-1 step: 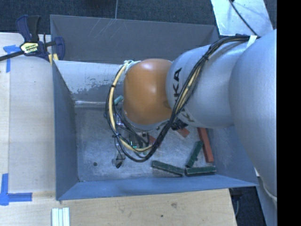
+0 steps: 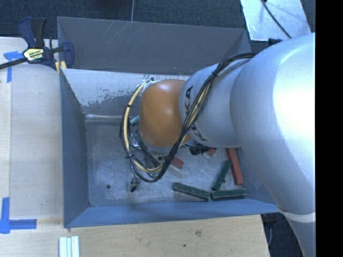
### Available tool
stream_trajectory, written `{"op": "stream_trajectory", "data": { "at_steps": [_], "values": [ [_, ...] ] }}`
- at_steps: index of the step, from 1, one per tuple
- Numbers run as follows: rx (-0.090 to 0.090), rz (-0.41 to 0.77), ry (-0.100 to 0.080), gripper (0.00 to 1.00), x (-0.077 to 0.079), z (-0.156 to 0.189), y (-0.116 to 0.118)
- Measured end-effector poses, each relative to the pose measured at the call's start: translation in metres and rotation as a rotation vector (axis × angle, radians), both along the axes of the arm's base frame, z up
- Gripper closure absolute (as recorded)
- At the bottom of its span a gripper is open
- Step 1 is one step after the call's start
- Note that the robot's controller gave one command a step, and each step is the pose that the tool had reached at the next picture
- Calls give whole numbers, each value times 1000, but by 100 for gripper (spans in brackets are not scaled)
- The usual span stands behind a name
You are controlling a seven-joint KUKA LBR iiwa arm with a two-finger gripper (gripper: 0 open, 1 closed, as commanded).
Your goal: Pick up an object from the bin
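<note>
My gripper (image 2: 134, 184) hangs low over the bin's floor at the left middle, mostly hidden under the arm's orange cover and cables. Its dark lower end sits just above the bare grey floor, and nothing lies under it that I can see. The nearest loose thing is a small red-orange block (image 2: 177, 164), to the gripper's right. A dark green bar (image 2: 190, 191) lies flat near the front wall, further right.
At the front right lie a second green bar (image 2: 229, 195), a third one leaning (image 2: 221, 175) and a red-brown bar (image 2: 234, 166). The arm's thick grey body covers the bin's right side and back right corner.
</note>
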State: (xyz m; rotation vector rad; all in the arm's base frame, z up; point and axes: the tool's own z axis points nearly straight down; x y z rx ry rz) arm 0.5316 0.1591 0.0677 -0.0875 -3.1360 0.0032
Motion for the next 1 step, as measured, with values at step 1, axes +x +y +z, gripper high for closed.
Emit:
{"op": "stream_trajectory", "data": {
  "at_steps": [1],
  "values": [
    [-1,-116,-14,0,19,72,-85]
  ]
}}
